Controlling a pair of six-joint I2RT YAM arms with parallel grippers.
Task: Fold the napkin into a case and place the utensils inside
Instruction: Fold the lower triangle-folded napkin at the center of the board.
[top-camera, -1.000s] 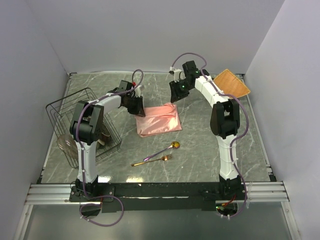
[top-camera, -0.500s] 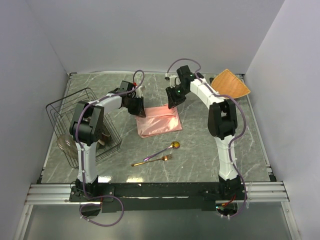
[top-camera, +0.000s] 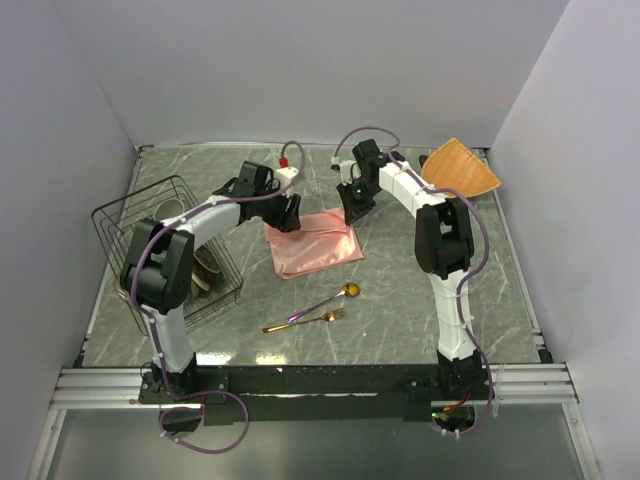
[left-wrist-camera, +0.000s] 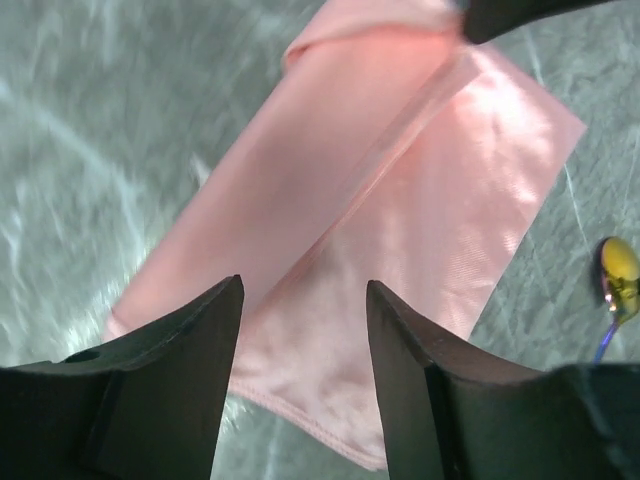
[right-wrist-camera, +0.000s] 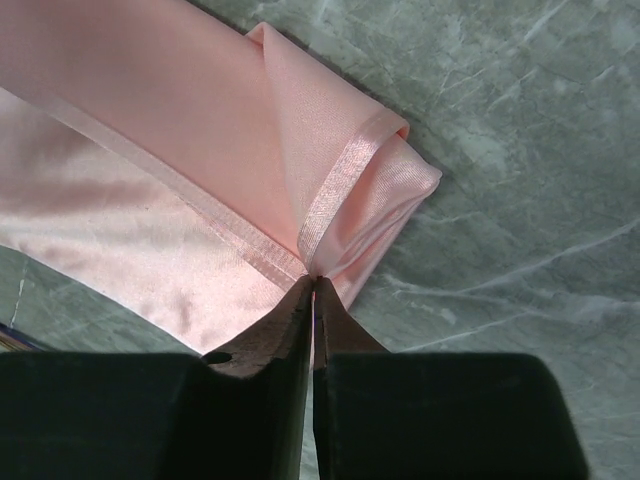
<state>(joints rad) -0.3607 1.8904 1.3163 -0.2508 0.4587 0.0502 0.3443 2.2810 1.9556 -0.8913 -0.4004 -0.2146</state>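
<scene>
The salmon-pink napkin (top-camera: 312, 244) lies folded in layers on the marble table. It partly fills the left wrist view (left-wrist-camera: 400, 190) and the right wrist view (right-wrist-camera: 150, 170). My right gripper (top-camera: 354, 210) is shut on the napkin's hemmed fold at its far right corner (right-wrist-camera: 314, 276). My left gripper (top-camera: 286, 218) is open just above the napkin's left end (left-wrist-camera: 303, 290), holding nothing. The gold spoon (top-camera: 325, 300) and gold fork (top-camera: 303, 322) lie side by side nearer the arms' bases; the spoon's bowl shows in the left wrist view (left-wrist-camera: 620, 272).
A black wire rack (top-camera: 165, 250) with crockery stands at the left. An orange-tan woven fan-shaped mat (top-camera: 460, 168) lies at the back right. Grey walls close the table on three sides.
My right gripper has come down and toward the arms' bases onto the napkin's far right corner and shut on it. My left gripper has let go, opened and risen. The napkin's far edge is now folded over.
</scene>
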